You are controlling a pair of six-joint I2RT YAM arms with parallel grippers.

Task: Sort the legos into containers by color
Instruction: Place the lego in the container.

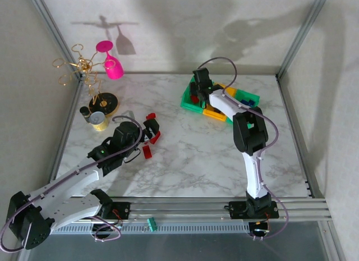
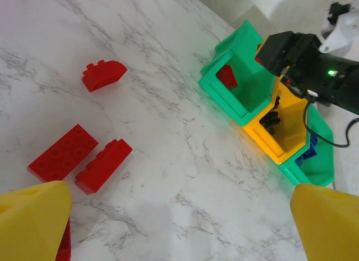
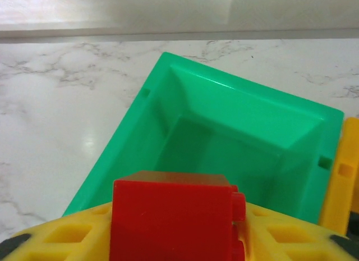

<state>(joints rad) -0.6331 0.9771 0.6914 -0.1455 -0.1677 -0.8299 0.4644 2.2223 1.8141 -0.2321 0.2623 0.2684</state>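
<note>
Three bins [image 2: 224, 101] — red lego [image 2: 227, 76], black legos [image 2: 271, 119], blue legos [image 2: 308, 151] inside.

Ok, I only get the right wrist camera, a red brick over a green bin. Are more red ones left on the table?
Observer: Yes, at least three red legos lie on the marble by the open left gripper.
Operator: What's in the next bin?
Observer: The yellow bin holds black legos.
Operator: And the one after?
Observer: That green bin holds blue legos.
</note>
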